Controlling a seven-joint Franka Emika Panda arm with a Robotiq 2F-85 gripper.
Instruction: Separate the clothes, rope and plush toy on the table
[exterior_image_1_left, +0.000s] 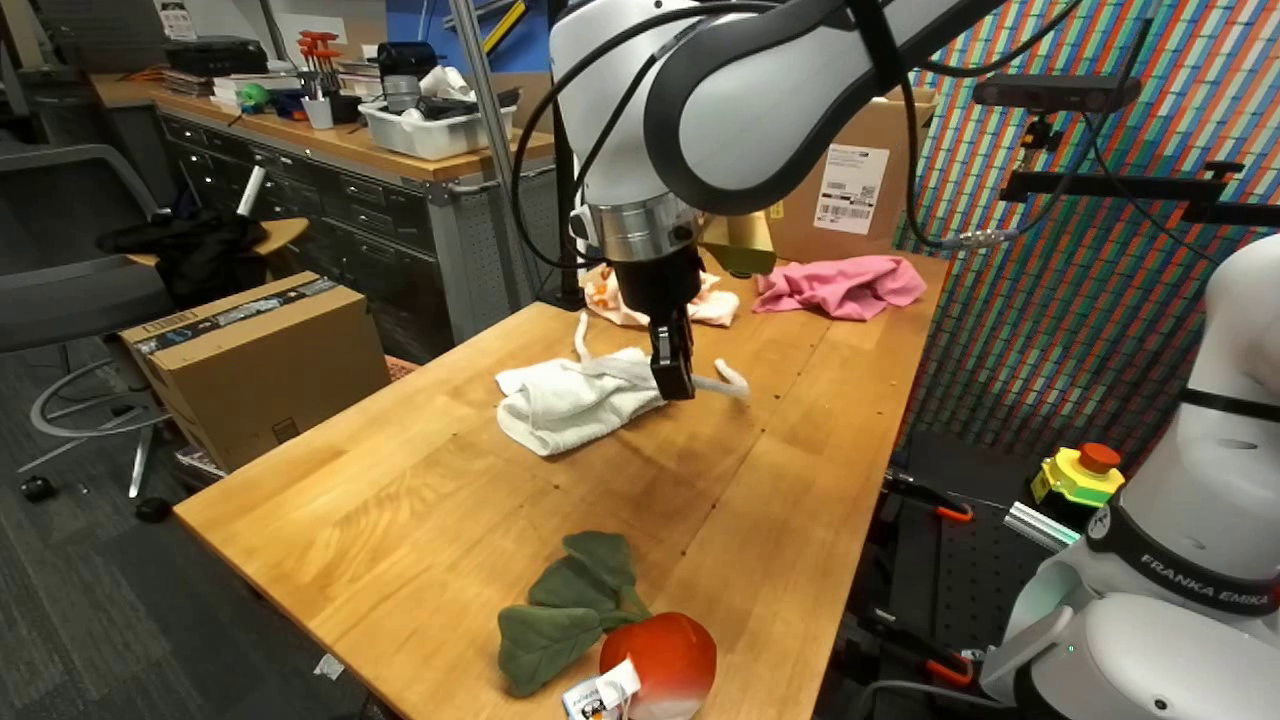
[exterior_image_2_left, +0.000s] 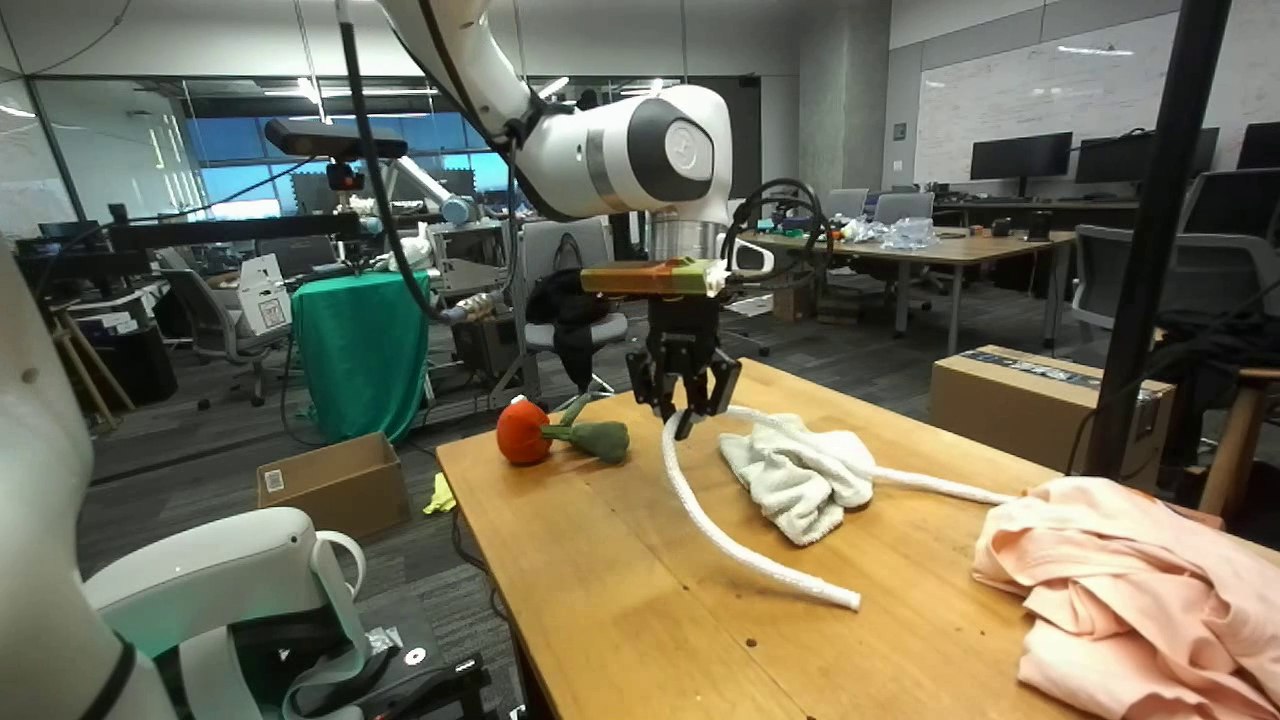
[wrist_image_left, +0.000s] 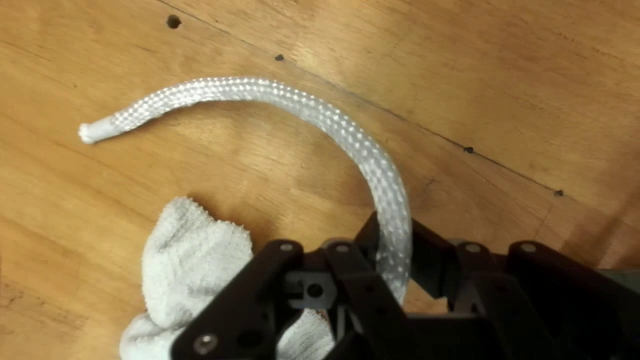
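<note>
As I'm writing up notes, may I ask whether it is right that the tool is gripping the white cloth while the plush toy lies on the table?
Not quite: the tool is gripping the rope, not the white cloth, as the wrist view shows; the plush toy does lie on the table.

White capitals spell "FRANKA EMIKA" on a black band (exterior_image_1_left: 1185, 574) around the robot's base (exterior_image_1_left: 1150, 660). Too small to read: the barcode label (exterior_image_1_left: 850, 190) on a cardboard box (exterior_image_1_left: 796, 215), and the tag (exterior_image_1_left: 618, 683) on the plush toy (exterior_image_1_left: 668, 650).
</note>
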